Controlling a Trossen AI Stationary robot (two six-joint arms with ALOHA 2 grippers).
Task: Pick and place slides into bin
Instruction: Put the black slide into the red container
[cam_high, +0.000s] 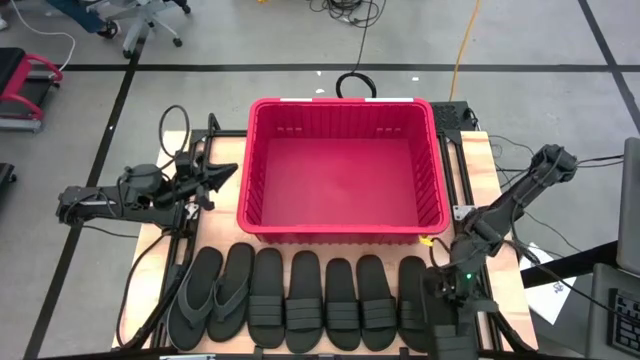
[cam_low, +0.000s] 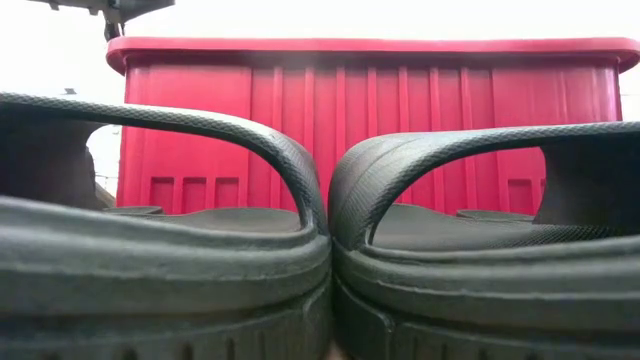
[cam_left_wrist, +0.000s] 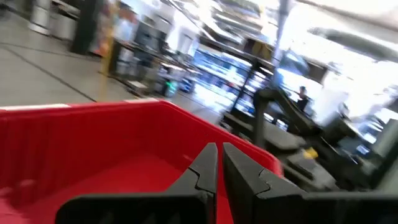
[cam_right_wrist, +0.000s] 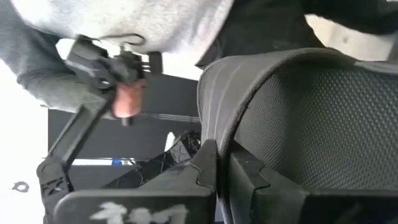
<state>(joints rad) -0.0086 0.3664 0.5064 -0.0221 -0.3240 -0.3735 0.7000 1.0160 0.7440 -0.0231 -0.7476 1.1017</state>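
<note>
A row of black slides (cam_high: 304, 300) lies soles down along the table's near edge, two thong ones (cam_high: 212, 292) at its left end. Two band slides (cam_low: 200, 250) fill the low view. The empty red bin (cam_high: 262, 170) stands behind them. My right gripper (cam_high: 452, 298) is at the row's right end, shut on the rightmost slide (cam_right_wrist: 311, 118), which the arm partly hides in the high view. My left gripper (cam_high: 228, 172) is shut and empty, by the bin's left rim (cam_left_wrist: 124, 109). My right gripper pinches the edge of the slide's wide band strap (cam_right_wrist: 214, 118) between its two fingers, where the strap arches over the textured footbed (cam_right_wrist: 323, 130). The slide is lifted off the table.
A person in a grey top (cam_right_wrist: 124, 25) stands beyond the table's near side, holding a device in one hand (cam_right_wrist: 127, 102). Black cables (cam_high: 175, 125) lie by the left arm. Bare wood (cam_high: 480, 160) shows to the right of the bin.
</note>
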